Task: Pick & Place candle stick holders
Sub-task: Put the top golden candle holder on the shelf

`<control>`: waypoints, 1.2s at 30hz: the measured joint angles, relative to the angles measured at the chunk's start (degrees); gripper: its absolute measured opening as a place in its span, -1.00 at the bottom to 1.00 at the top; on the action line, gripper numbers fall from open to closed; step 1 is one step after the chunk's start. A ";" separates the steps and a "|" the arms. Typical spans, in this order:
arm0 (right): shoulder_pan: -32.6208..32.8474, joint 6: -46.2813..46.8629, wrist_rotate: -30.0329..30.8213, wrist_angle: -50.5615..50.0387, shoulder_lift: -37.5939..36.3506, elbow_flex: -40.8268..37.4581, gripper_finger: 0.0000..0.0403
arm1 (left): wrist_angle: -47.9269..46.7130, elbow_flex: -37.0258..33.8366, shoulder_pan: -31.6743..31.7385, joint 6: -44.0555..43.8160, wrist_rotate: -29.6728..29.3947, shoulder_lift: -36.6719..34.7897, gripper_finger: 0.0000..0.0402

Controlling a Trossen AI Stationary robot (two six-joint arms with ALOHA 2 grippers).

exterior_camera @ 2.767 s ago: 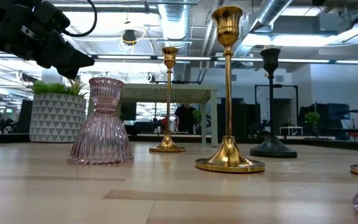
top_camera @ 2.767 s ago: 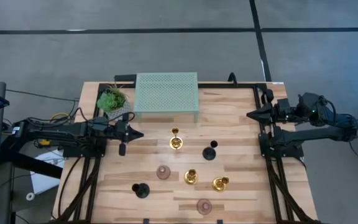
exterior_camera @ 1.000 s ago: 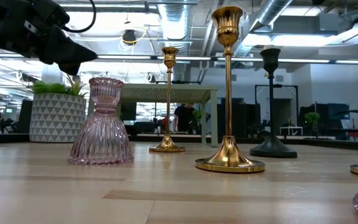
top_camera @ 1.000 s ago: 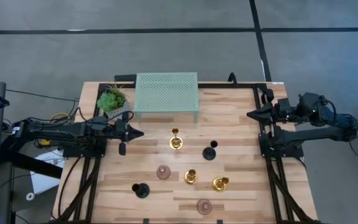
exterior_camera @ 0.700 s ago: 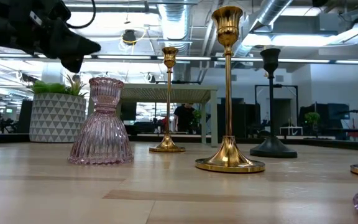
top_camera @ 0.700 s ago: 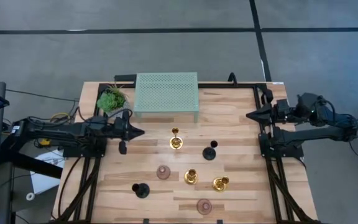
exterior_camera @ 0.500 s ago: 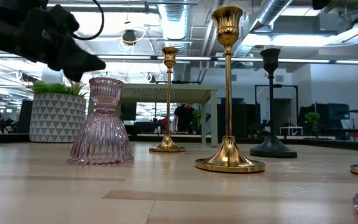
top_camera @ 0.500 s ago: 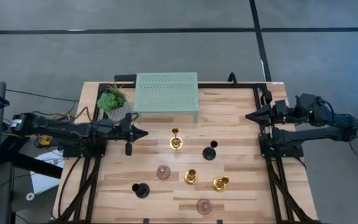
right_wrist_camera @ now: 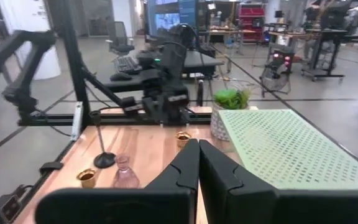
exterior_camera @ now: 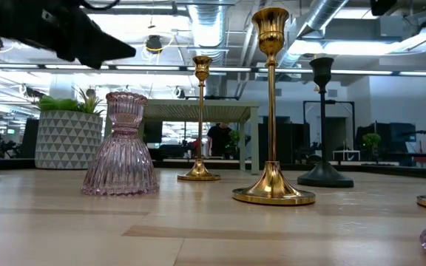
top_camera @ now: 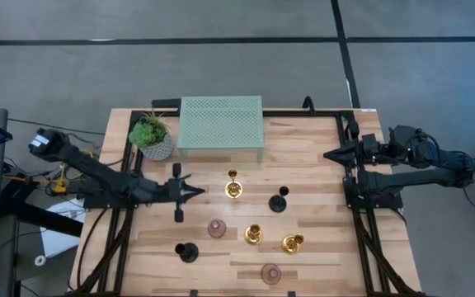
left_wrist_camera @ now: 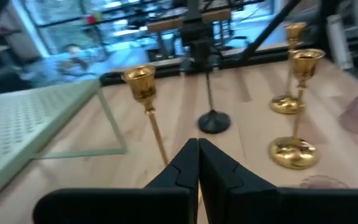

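The left gripper hangs over the left half of the table, its fingers pressed together with nothing between them. Well to its left stand the potted plant and the pale green perforated stand. To the gripper's right and toward the near edge, a black holder stands well apart from it.

Straight ahead of the closed tips, near but not touching, is a tall gold holder; the left wrist view shows its cup just above the fingertips. Off to the gripper's right, a squat pink holder sits nearby, and in the low view it stands upright on the wood. Beyond that, two more gold holders stand close together, upright. A second black holder stands farther ahead past the first gold one, seen in the left wrist view as a thin stem on a round base. The other pink holder sits well to the gripper's right, by the near edge.

The right gripper waits at the table's right edge, well away from all the holders, its fingers also closed and empty.
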 joint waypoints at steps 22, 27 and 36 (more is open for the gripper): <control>-0.02 -1.50 6.32 -2.19 0.54 -0.09 -1.00 | 10.27 0.89 12.98 -4.69 9.77 16.41 -0.96; -0.02 -1.50 6.31 -2.24 1.60 -0.09 -1.00 | 13.60 0.89 14.90 -4.71 12.82 19.43 -0.96; 0.00 -2.83 6.31 -2.12 3.75 -0.07 -1.00 | 19.47 1.34 18.11 -4.49 17.64 25.51 -0.81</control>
